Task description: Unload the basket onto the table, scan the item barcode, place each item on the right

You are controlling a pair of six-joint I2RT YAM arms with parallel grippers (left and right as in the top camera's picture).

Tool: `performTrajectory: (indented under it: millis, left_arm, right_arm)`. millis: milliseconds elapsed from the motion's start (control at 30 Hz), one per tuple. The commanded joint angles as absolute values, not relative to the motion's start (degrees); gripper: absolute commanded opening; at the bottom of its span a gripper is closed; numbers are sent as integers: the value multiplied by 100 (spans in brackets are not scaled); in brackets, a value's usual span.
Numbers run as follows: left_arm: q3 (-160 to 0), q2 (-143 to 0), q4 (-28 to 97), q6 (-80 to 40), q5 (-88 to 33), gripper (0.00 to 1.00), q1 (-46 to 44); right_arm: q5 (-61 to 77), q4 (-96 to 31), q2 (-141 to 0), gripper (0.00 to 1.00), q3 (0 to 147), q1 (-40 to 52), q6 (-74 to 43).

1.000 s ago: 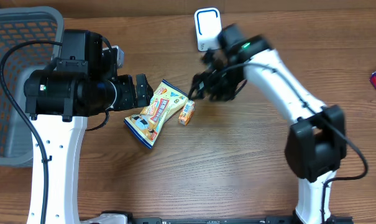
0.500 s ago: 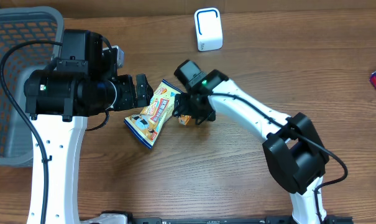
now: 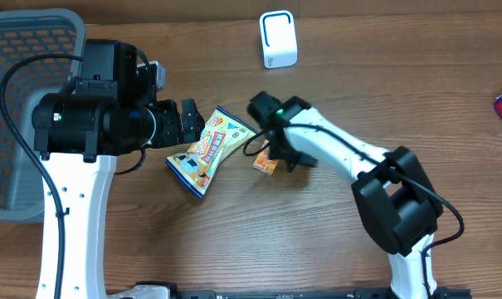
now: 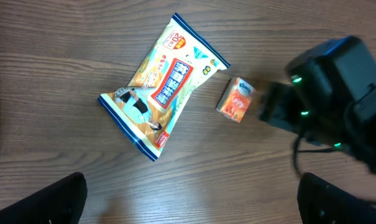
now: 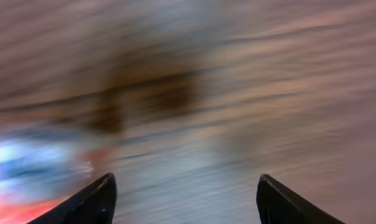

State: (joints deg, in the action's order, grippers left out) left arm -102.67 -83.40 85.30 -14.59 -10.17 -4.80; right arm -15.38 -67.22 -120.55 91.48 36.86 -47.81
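Left claw (image 3: 191, 123) is spread wide open and empty, sitting at 9 o'clock of the yellow snack bag (image 3: 207, 149) that lies flat on the tabletop (image 3: 317, 241). Right claw (image 5: 184, 202) looks open too, bare wood between its fingers, though its view is super blurry. It's just beside the small orange box (image 3: 265, 164), which sits at 4 o'clock from the bag, not touching it.

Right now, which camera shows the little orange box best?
The left wrist view. There the orange box is whole and sharp, lying beside the snack packet. The overhead view shows it too, but tiny. The right wrist view is too blurred to make it out.
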Motion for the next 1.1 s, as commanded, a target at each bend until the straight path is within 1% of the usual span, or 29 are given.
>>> performTrajectory:
  millis: [0,67,100,167,233,333,433,567,633,900,1000,1067]
  left_arm:
    - [-10278,-8329,8523,-1415,-963,100,-491]
    - [-10278,-8329,8521,-1415,-963,100,-491]
    - [-10278,-8329,8521,-1415,-963,100,-491]
    - [-10278,-8329,8521,-1415,-963,100,-491]
    - [-10278,-8329,8521,-1415,-963,100,-491]
    - [-10278,-8329,8521,-1415,-963,100,-491]
    - [-10278,-8329,8521,-1415,-963,100,-491]
    - [-10278,-8329,8521,-1415,-963,100,-491]
    - [-10278,-8329,8523,-1415,-963,100,-491]
    - [-10278,-8329,8523,-1415,-963,100,-491]
    - [-10278,-8329,8521,-1415,-963,100,-491]
    - [-10278,-8329,8521,-1415,-963,100,-491]
  right_arm:
    - [-2139,-7140,-12011,73,9533,3306,-4770]
    - [-1811,-7393,-12009,74,9745,3199,-4383]
    - [-1575,-7424,-12009,77,9835,3179,-4086]
    - [-873,-7417,-12009,78,10029,3175,-3476]
    - [1,-7227,-12009,79,10175,3238,-3109]
    - [484,-6716,-12018,77,10180,3448,-3111]
    - [123,-6222,-12046,73,10134,3848,-3514]
    - [-1378,-6018,-12057,73,9948,4353,-4602]
    - [-1761,-5951,-12057,72,9773,4521,-4858]
    - [-1911,-5658,-12311,69,9327,4622,-4978]
    - [-1935,-5666,-12436,62,9327,4602,-4976]
    - [-1938,-5675,-12451,54,9327,4589,-4976]
